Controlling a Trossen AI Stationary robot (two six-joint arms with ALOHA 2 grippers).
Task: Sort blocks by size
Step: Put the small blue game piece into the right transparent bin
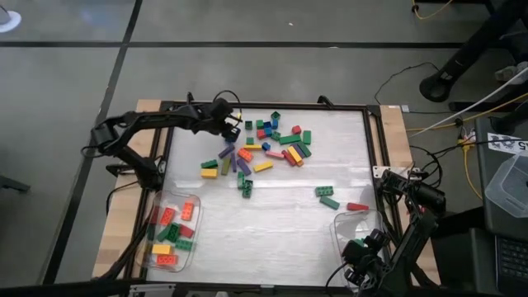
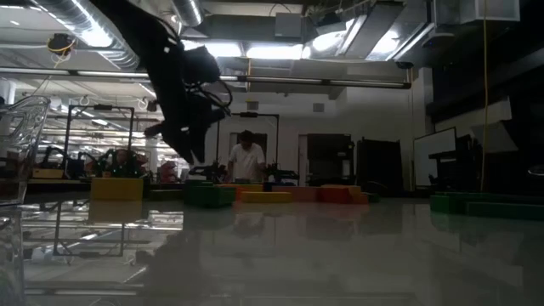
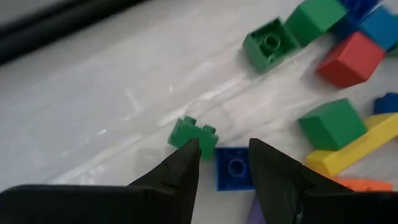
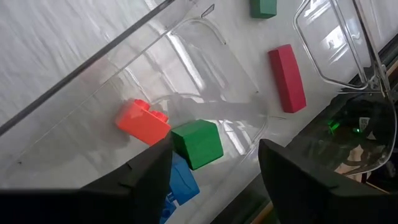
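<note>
I am holding my right tool point(image 4: 214, 162) over the clear tub point(image 1: 356, 227) at the desk's point(image 1: 280, 223) five o'clock corner, its fingers spread wide and gripping nothing. Just below them an orange brick point(image 4: 143, 122), a small green cube point(image 4: 198, 144) and a blue brick point(image 4: 180, 180) are lying inside the tub. If I am dipping here, a finger could be clipping the tub wall and tipping those three back out.

Beyond the tub a red bar point(image 4: 287, 78) is lying on the desk, apart from the rest.

Farther off, around eleven o'clock, my left tool point(image 3: 225, 163) is hovering at the edge of the main pile of blocks point(image 1: 264, 148), fingers half parted and empty, straddling a blue brick point(image 3: 235, 168) with a green brick point(image 3: 191, 134) touching beside it. Closing now, I am risking pinching both, or nudging the green one away, though a pair of small bricks would not be spoiling the sort. The near-left tub point(image 1: 169, 231) is already holding several long bricks.
</note>
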